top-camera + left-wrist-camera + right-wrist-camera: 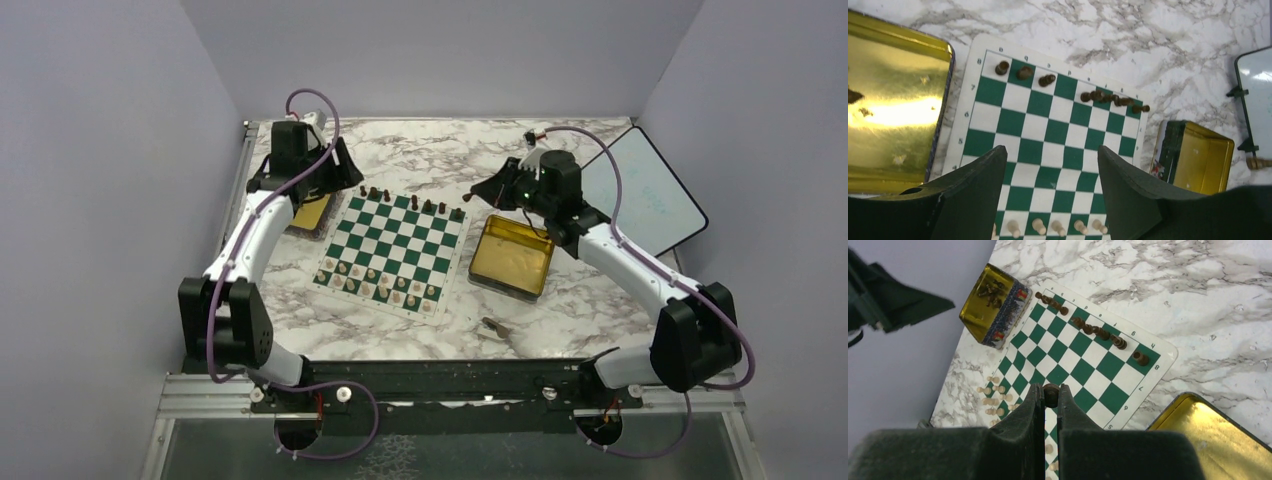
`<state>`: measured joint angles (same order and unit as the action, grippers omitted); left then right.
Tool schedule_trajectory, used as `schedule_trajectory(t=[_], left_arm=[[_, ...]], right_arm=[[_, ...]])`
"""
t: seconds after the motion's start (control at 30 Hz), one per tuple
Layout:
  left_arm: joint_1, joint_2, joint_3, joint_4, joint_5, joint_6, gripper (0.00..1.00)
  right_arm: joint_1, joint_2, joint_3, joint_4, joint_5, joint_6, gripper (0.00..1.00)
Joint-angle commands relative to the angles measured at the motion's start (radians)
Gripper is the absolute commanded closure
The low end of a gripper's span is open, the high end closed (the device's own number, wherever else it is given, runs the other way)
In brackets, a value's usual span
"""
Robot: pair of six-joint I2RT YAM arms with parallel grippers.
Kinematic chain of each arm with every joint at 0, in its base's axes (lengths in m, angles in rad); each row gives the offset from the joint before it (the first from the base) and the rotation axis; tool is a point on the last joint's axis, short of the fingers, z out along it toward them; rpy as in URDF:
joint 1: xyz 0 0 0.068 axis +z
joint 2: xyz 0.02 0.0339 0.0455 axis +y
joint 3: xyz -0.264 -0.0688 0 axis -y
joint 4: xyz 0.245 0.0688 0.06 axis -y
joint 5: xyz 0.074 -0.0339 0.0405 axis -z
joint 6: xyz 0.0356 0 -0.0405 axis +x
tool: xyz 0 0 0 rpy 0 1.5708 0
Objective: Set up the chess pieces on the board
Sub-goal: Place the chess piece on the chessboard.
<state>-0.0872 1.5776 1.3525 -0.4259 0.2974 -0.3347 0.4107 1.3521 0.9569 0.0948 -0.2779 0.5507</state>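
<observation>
Clamping tight on a dark brown chess piece [1050,395] with the right jaws, holding it in the air just off the far right corner of the board [393,240]. Gaping wide and empty with the left jaws, hanging near the board's far left corner. Lying just beside the board's left edge: a gold tin [893,100], open. Standing along the board's far row: dark pieces [374,193], with a gap partway along. Standing in the board's two near rows: pale pieces [375,283]. Sitting just off the board's right edge: a second gold tin [512,255], also open. Lying on the marble worktop [440,150] near the board's near right corner: one small loose thing [495,326], too blurred to name.
</observation>
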Motion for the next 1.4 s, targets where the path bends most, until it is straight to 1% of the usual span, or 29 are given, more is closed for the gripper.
schedule_trajectory(t=[0.0, 0.03, 0.1, 0.17, 0.23, 0.27, 0.4, 0.5, 0.67, 0.83, 1.17, 1.37], left_arm=[[-0.009, -0.203, -0.199, 0.121, 0.016, -0.028, 0.3], [-0.008, -0.245, -0.24, 0.132, 0.015, -0.027, 0.29], [-0.008, -0.331, -0.318, 0.142, 0.008, -0.019, 0.22], [-0.008, -0.412, -0.386, 0.149, -0.001, -0.011, 0.15], [-0.008, -0.483, -0.44, 0.155, -0.002, 0.002, 0.02], [-0.008, -0.514, -0.459, 0.154, -0.008, 0.009, 0.01], [-0.008, -0.608, -0.512, 0.139, -0.014, 0.046, 0.01], [-0.021, -0.65, -0.544, 0.119, -0.074, 0.09, 0.01], [-0.058, -0.674, -0.531, 0.072, -0.191, 0.136, 0.01], [-0.078, -0.689, -0.528, 0.055, -0.23, 0.14, 0.01], [-0.086, -0.695, -0.531, 0.055, -0.237, 0.141, 0.01], [-0.086, -0.692, -0.532, 0.061, -0.216, 0.138, 0.01]], right_arm=[[0.029, 0.084, 0.092, 0.036, -0.001, -0.011, 0.92], [0.037, 0.108, 0.113, 0.031, 0.011, -0.02, 0.92], [0.059, 0.164, 0.166, 0.015, 0.041, -0.041, 0.92], [0.079, 0.213, 0.209, 0.005, 0.064, -0.063, 0.92], [0.105, 0.262, 0.252, 0.002, 0.095, -0.085, 0.92], [0.118, 0.286, 0.274, 0.0, 0.107, -0.097, 0.92], [0.19, 0.39, 0.379, -0.031, 0.168, -0.156, 0.92], [0.242, 0.462, 0.44, -0.032, 0.229, -0.216, 0.92], [0.298, 0.594, 0.57, -0.066, 0.359, -0.328, 0.92], [0.315, 0.706, 0.681, -0.093, 0.45, -0.399, 0.9], [0.325, 0.846, 0.773, -0.078, 0.485, -0.506, 0.9], [0.327, 0.887, 0.81, -0.077, 0.475, -0.52, 0.89]])
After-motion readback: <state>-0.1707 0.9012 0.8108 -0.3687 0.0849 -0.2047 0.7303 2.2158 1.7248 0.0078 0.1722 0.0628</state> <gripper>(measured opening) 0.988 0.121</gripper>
